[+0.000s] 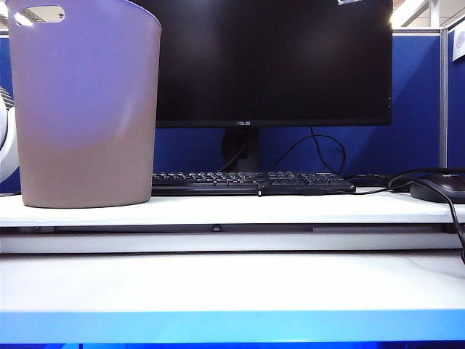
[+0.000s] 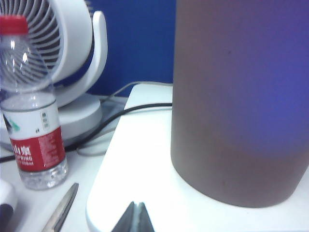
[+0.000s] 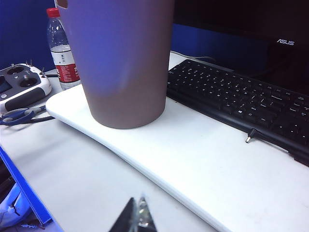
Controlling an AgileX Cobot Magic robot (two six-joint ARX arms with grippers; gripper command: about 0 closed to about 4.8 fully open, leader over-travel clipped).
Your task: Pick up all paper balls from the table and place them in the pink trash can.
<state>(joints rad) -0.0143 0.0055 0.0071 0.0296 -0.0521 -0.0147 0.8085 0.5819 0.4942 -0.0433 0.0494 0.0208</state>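
Office cubicle, seen from a desk-mounted robot rig

Blue fabric partition panels (image 1: 414,94) wall in a white counter (image 1: 232,280) carrying a dark ASUS monitor (image 1: 272,62), a black keyboard (image 1: 251,182), a mouse (image 1: 439,187) and trailing cables; beside them stand a small white desk fan (image 2: 72,58), a bottle of water (image 2: 31,106), scissors (image 3: 19,115) and a handheld controller (image 3: 21,84).
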